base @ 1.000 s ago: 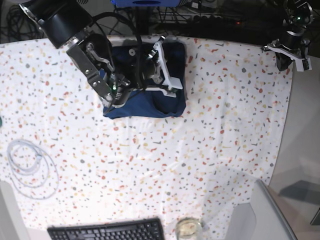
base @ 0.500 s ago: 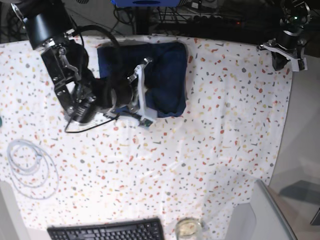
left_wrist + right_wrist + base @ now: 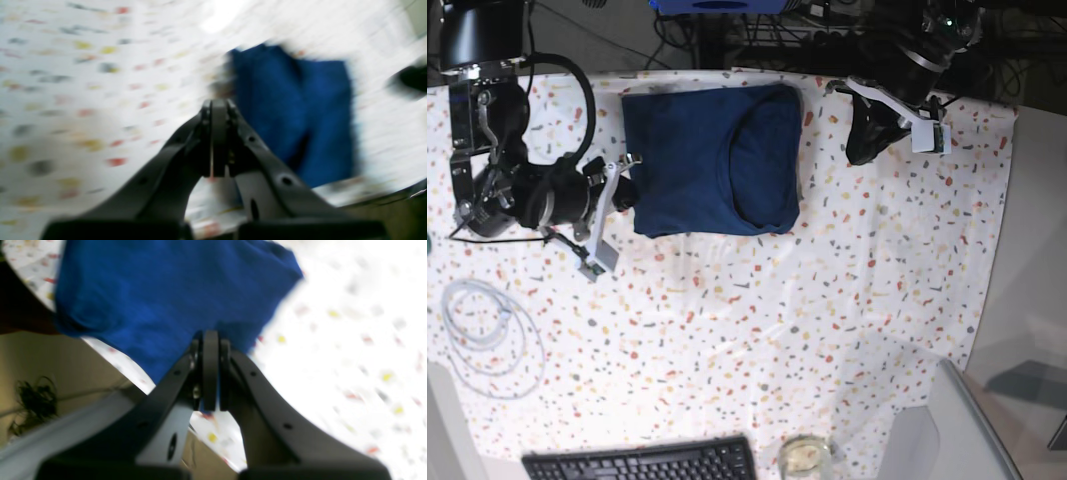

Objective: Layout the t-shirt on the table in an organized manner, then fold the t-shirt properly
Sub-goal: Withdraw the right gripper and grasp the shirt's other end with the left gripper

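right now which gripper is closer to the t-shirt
The right gripper, beside the t-shirt at its edge; the left gripper hangs farther off.

T-shirt folded at the far middle of the surface.
T-shirt (image 3: 712,160) lies on the surface (image 3: 827,300) near its far edge. Right tool (image 3: 627,190) just beside its left edge; left tool (image 3: 862,150) off to its right, apart. Cable coil (image 3: 487,335) at near left; keyboard (image 3: 642,462) and jar (image 3: 804,457) at near edge.
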